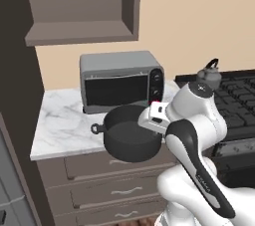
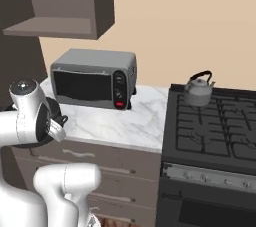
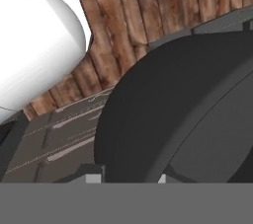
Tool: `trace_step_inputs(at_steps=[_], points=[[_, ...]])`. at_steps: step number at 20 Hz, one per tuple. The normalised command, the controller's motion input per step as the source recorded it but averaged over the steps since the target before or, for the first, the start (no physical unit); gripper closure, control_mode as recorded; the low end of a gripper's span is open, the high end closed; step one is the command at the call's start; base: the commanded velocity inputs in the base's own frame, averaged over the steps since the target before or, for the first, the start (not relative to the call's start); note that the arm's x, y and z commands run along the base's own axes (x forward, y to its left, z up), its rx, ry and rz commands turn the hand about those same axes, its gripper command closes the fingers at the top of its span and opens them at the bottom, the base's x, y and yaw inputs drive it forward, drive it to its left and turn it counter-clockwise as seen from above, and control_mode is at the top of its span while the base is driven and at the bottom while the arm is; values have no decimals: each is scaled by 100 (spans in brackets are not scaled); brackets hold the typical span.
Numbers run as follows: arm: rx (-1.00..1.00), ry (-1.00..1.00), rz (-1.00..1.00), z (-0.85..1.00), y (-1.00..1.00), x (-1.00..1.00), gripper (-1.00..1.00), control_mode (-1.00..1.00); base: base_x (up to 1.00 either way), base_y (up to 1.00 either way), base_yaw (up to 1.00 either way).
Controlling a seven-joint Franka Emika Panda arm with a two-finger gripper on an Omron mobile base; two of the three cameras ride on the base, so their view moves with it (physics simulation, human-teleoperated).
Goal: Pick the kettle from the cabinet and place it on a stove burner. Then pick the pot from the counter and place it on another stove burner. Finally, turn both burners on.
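Note:
The dark grey pot (image 1: 130, 138) hangs tilted in the air just off the front edge of the white marble counter (image 1: 60, 120), over the drawers. My gripper (image 1: 148, 126) is shut on its right rim. In the hand view the pot (image 3: 188, 114) looms close, its wall between my fingertips, with drawers and wooden floor beneath. From the right base view my arm hides most of the pot (image 2: 54, 113). The small grey kettle (image 1: 209, 74) (image 2: 199, 90) stands on a rear left burner of the black stove (image 1: 239, 103) (image 2: 215, 126). The brown cabinet (image 1: 79, 33) hangs open above.
A grey toaster oven (image 1: 119, 80) (image 2: 92, 78) sits at the back of the counter (image 2: 125, 121). Brown drawers (image 1: 99, 190) lie under the slab. The stove's knobs (image 2: 210, 176) line its front panel. A dark tall unit (image 1: 20, 120) bounds the left.

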Motion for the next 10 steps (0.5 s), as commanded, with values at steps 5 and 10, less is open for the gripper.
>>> trace_step_inputs(at_steps=[5,10], points=[[0,0,0,0,0,0,100,100,-3,-53,0],[0,0,0,0,0,0,100,100,-5,-58,0]])
